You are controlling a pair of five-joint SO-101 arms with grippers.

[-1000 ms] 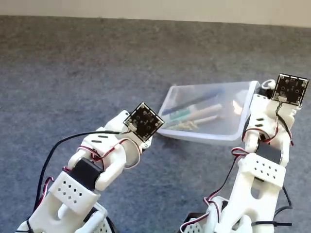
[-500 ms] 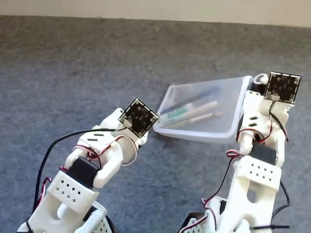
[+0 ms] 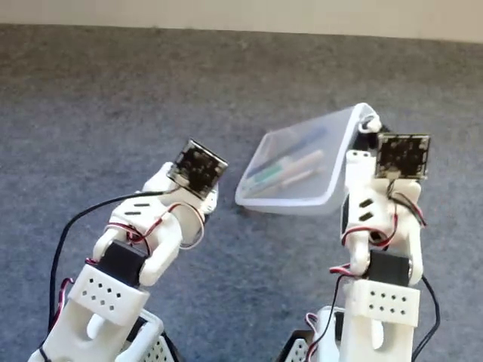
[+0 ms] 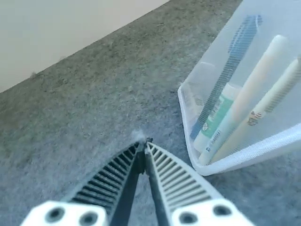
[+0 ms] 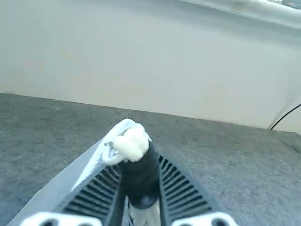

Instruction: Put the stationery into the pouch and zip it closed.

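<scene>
Left wrist view: the left gripper (image 4: 143, 148) had its jaws pressed together and held nothing, the tips well above the grey carpet (image 4: 84, 108). In the high view these jaws were hidden beneath that arm's own wrist camera.

Right wrist view: the right gripper (image 5: 138, 165) pinched a black tab (image 5: 138, 179) topped by a white knob (image 5: 131, 143). The high view showed this tab at one end of the translucent pouch (image 3: 336, 166). That end was raised off the carpet and the opposite end rested down.

The stationery (image 4: 244, 94), a blue pen (image 4: 225, 75) among it, lay inside the pouch, just beside the left jaws but apart from them. One side of the pouch was cut off in the left wrist view. Whether the zip stood open could not be made out.
</scene>
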